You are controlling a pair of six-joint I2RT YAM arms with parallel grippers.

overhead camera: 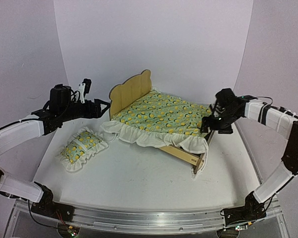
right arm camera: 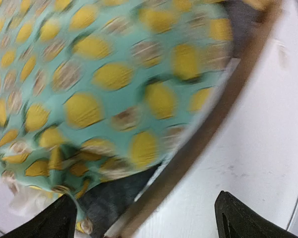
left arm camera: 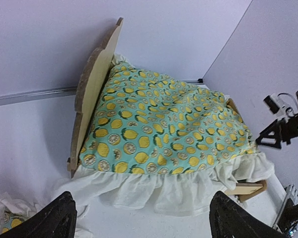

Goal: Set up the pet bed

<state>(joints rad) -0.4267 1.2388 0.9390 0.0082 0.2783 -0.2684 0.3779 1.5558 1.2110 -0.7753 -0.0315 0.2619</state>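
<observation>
On the white table (overhead camera: 139,183) stands the light plywood pet bed (overhead camera: 134,91) with a bear-ear headboard. It lies under a lemon-print, white-ruffled quilt (overhead camera: 161,114), and a small matching pillow (overhead camera: 82,147) lies apart on its left. A dark mark (overhead camera: 191,159) on its foot rail is too small to read, and only the blurred right wrist view shows the dark grey base panel (right arm camera: 114,196). The left gripper (overhead camera: 105,106) by the headboard and the right gripper (overhead camera: 207,125) at the foot corner both gape wide, holding nothing.

The pet bed (overhead camera: 130,93) is built of pale, smooth, matt plywood; a dark felt-like base is seen under the quilt (overhead camera: 164,115). Quilt and pillow (overhead camera: 83,147) are sewn of printed cloth with soft white ruffles. The bench (overhead camera: 139,181) is finished matt white.
</observation>
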